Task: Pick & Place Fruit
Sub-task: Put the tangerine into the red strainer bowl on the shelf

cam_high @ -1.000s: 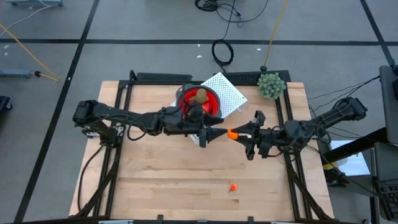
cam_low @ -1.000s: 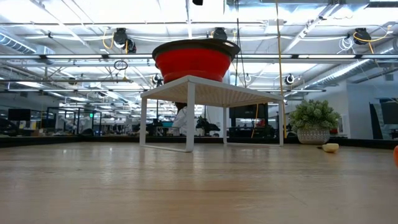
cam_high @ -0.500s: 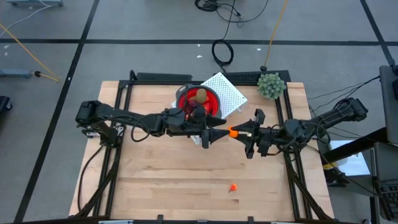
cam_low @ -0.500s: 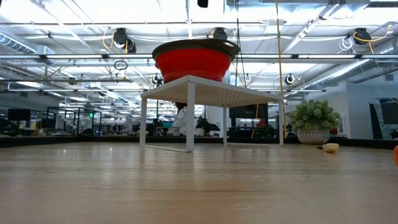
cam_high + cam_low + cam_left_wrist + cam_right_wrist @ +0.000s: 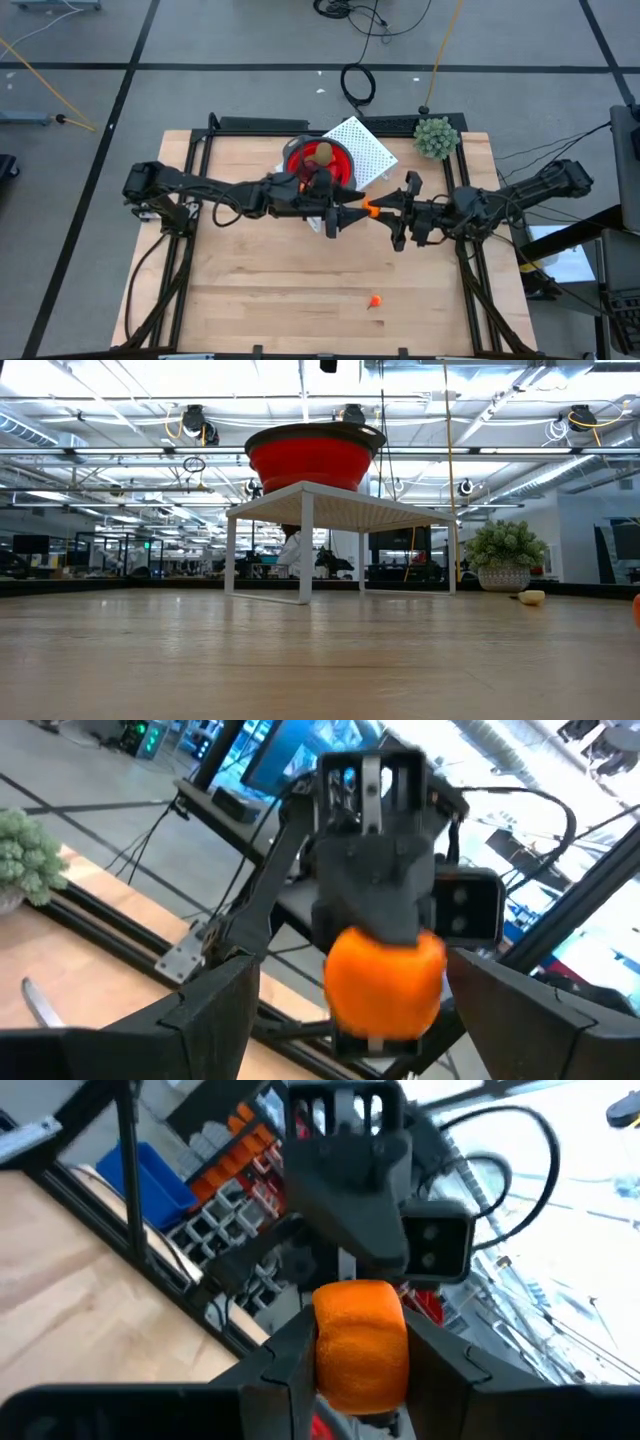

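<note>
An orange toy fruit piece [image 5: 371, 209] hangs above the middle of the table. My right gripper [image 5: 383, 209] is shut on it. My left gripper [image 5: 352, 213] faces it from the left, open, with its fingers [image 5: 205, 1020] standing wide on either side of the piece [image 5: 385, 975] without touching it. A brown oval [image 5: 324, 153] and a dark red piece [image 5: 303, 180] lie in the red bowl [image 5: 300, 155], which stands on a white perforated rack [image 5: 365, 150]. A tiny orange bit [image 5: 375, 300] lies on the table near the front edge. My right gripper pinches the orange piece by its two sides [image 5: 360, 1345] between its two fingers [image 5: 285, 1365]. The fingers come level from the table's right side. The piece is lifted clear of the table and sticks out past the fingertips toward my left gripper.
The green bushy plant [image 5: 436, 137] stands at the far right corner and also shows in the low view [image 5: 503, 555]. A pale knife handle [image 5: 532, 597] lies near it. The rack's legs [image 5: 305, 545] stand on the wooden table behind the arms.
My right gripper has gone a little toward the table's left and far edge with the orange piece, closer to my left gripper. My left gripper has barely moved. The piece now sits between my left gripper's open fingers.
</note>
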Motion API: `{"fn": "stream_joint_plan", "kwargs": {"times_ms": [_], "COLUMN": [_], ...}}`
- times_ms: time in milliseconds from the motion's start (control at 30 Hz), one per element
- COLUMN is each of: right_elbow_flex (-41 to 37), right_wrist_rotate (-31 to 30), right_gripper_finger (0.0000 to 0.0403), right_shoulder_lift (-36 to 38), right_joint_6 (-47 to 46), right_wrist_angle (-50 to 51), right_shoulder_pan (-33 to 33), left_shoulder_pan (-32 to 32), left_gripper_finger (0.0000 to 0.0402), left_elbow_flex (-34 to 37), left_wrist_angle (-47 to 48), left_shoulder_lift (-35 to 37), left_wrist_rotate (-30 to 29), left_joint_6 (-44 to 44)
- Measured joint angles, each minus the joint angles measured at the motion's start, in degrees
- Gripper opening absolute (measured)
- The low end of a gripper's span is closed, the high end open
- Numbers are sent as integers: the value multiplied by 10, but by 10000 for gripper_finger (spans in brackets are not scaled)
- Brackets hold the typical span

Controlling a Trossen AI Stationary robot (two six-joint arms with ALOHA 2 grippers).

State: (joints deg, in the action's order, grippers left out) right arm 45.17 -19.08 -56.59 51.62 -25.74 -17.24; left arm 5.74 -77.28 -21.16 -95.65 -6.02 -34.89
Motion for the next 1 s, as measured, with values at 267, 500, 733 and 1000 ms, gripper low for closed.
{"fn": "stream_joint_plan", "kwargs": {"times_ms": [267, 500, 733, 1000], "right_elbow_flex": [0, 0, 0, 0], "right_wrist_rotate": [-1, -2, -2, -3], "right_gripper_finger": [109, 109, 109, 110], "right_shoulder_lift": [-25, -26, -26, -26], "right_joint_6": [1, 2, 1, 1], "right_wrist_angle": [-19, -28, -28, -27], "right_shoulder_pan": [8, 14, 20, 20], "left_shoulder_pan": [-6, -6, -13, -26], "left_gripper_finger": [321, 321, 320, 254], "left_elbow_flex": [0, 0, 0, 0], "left_wrist_angle": [3, 10, 17, 16], "left_shoulder_lift": [0, 0, 0, 0], "left_wrist_rotate": [10, 21, 26, 54], "left_joint_6": [0, 1, -3, -17]}}
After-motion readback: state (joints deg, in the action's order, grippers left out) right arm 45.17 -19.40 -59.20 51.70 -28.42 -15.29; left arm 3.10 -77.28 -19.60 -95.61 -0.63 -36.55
